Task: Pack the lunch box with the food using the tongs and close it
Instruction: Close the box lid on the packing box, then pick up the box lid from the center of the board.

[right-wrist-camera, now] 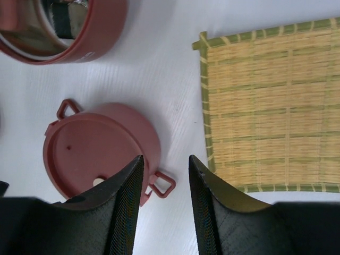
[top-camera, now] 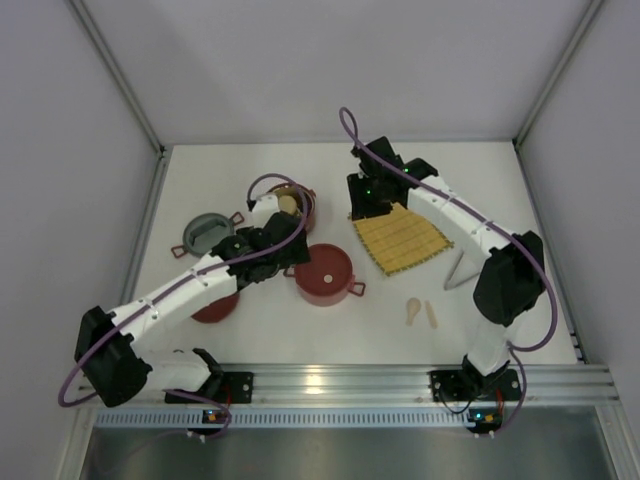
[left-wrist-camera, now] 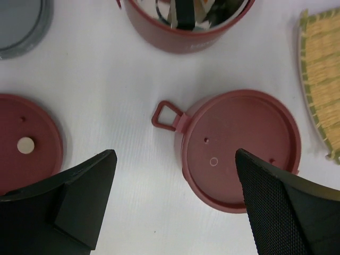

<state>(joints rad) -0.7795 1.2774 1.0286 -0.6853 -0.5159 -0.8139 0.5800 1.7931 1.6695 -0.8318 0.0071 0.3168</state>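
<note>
Two claws, both released and empty.

The left claw (left-wrist-camera: 174, 156) hangs over the bench (top-camera: 260, 330) with its jaws spread wide and nothing between them. Seen from its wrist, the lidded pot (left-wrist-camera: 239, 149) lies just ahead of it, mostly on the side of its right finger. That finger's tip overlaps the pot's near rim in the view, though I cannot tell whether it touches. One loop handle of the pot points into the gap between the fingers. Farther ahead stands the open pot (left-wrist-camera: 175, 37), with food (top-camera: 288, 204) in it and a cream piece on top. A loose lid (left-wrist-camera: 21, 143) lies flat to the claw's left, just beside the left finger. A grey dish (left-wrist-camera: 18, 24) sits farther ahead on that same side.

The right claw (right-wrist-camera: 166, 159) hangs with its jaws partway apart, and only bare bench and a pot handle show between them. The lidded pot is just to its left. The left finger overlaps the edge of the pot's lid in the wrist view, and the pot's other loop handle sits right by that fingertip. The mat (right-wrist-camera: 271, 106) lies near on the claw's right. The open pot is ahead of this claw and to its left.

The tongs (top-camera: 458, 270) lie on the bench well apart from the right claw, back toward the arm bases and past the mat's near corner. Neither claw touches them. A wooden spoon and a stick lie near the tongs, also well behind the right claw.
</note>
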